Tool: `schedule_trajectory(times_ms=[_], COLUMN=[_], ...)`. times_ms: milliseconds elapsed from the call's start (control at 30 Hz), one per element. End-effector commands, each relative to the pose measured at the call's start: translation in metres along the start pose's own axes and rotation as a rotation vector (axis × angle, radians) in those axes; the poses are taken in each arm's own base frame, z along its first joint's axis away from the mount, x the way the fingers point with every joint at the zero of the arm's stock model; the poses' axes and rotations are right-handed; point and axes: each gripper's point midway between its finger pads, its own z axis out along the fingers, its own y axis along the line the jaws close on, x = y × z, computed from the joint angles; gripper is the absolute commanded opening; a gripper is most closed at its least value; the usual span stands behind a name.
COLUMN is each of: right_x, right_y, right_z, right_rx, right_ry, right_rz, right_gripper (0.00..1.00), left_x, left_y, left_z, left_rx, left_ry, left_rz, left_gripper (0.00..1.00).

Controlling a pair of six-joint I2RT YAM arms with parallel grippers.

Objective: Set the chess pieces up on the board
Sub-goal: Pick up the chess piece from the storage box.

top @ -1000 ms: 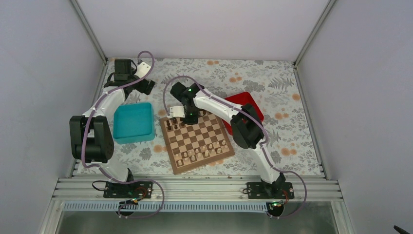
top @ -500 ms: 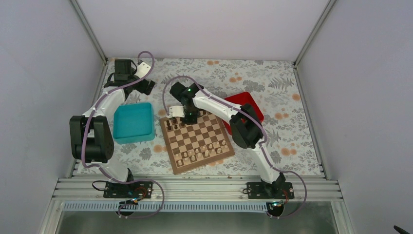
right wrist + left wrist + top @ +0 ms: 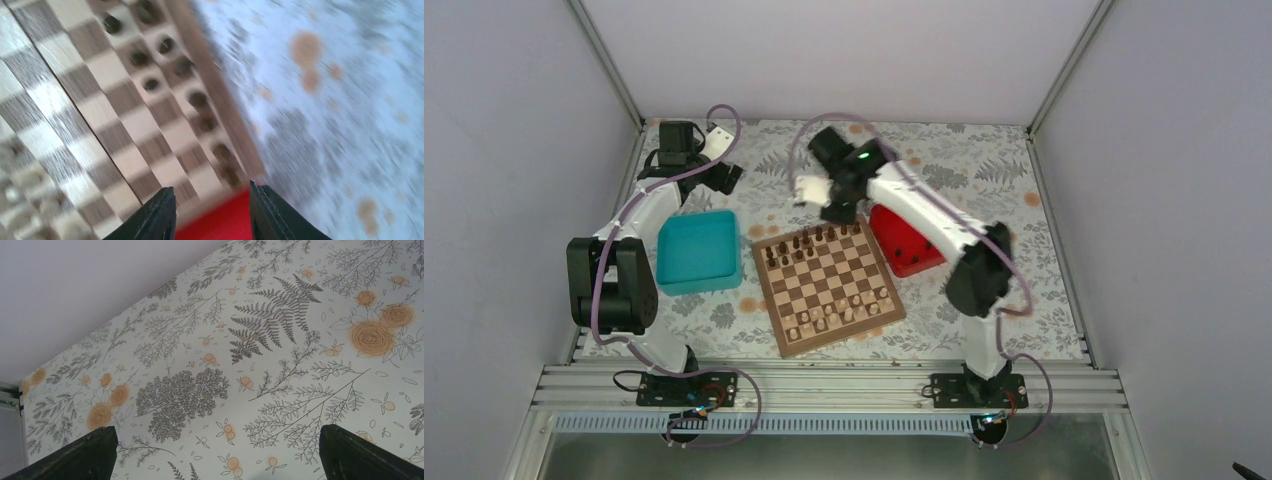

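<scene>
The board (image 3: 826,283) lies in the middle of the table. Several dark chess pieces (image 3: 808,241) stand in its two far rows, and pale chessmen (image 3: 839,314) stand along its near edge. My right gripper (image 3: 837,210) hangs above the board's far edge, beside the red tray. In the blurred right wrist view the right gripper (image 3: 212,202) is open and empty, with dark chess pieces (image 3: 165,45) on the board (image 3: 100,125) below it. My left gripper (image 3: 724,178) is at the back left. In the left wrist view the left gripper (image 3: 217,460) is open over the floral cloth.
A teal tray (image 3: 696,250) sits left of the board. A red tray (image 3: 906,243) sits at the board's far right corner, and a strip of the red tray (image 3: 220,222) shows between my right fingers. Metal frame posts and grey walls enclose the table.
The right arm has lifted off the board's far rows and swung back and to the right, and its jaws have opened. More of the red tray now shows. The left arm is unmoved.
</scene>
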Motion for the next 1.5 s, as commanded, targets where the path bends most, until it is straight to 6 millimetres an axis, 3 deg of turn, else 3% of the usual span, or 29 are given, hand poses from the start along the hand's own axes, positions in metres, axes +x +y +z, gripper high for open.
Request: schedule_trajectory(times_ms=[0, 67, 267, 500, 767, 1333, 1467], right_x=[0.08, 0.117, 0.197, 0.255, 0.27, 0.284, 0.282], right_y=[-0.042, -0.039, -0.04, -0.04, -0.022, -0.009, -0.013], right_z=[-0.059, -0.052, -0.027, 0.008, 0.043, 0.078, 0.076], right_rx=[0.129, 0.104, 0.09, 0.041, -0.068, -0.147, -0.134], right_ry=[0.024, 0.066, 0.125, 0.213, 0.233, 0.253, 0.243], right_rz=[0.195, 0.254, 0.395, 0.526, 0.573, 0.607, 0.609], right_gripper=[0.41, 0.41, 0.43, 0.42, 0.39, 0.35, 0.23], left_x=[-0.012, -0.012, -0.009, -0.011, -0.013, -0.013, -0.013], left_y=[0.0, 0.0, 0.001, 0.002, 0.002, 0.0, -0.001], left_z=[-0.008, -0.007, -0.004, -0.007, -0.011, -0.011, -0.011], left_rx=[-0.004, -0.003, -0.006, -0.013, -0.014, -0.004, 0.0], left_ry=[-0.039, -0.037, -0.026, -0.027, -0.036, -0.038, -0.038], left_rz=[0.0, -0.001, -0.008, -0.008, -0.007, -0.005, -0.006], left_gripper=[1.0, 1.0, 1.0, 1.0, 1.0, 1.0, 1.0])
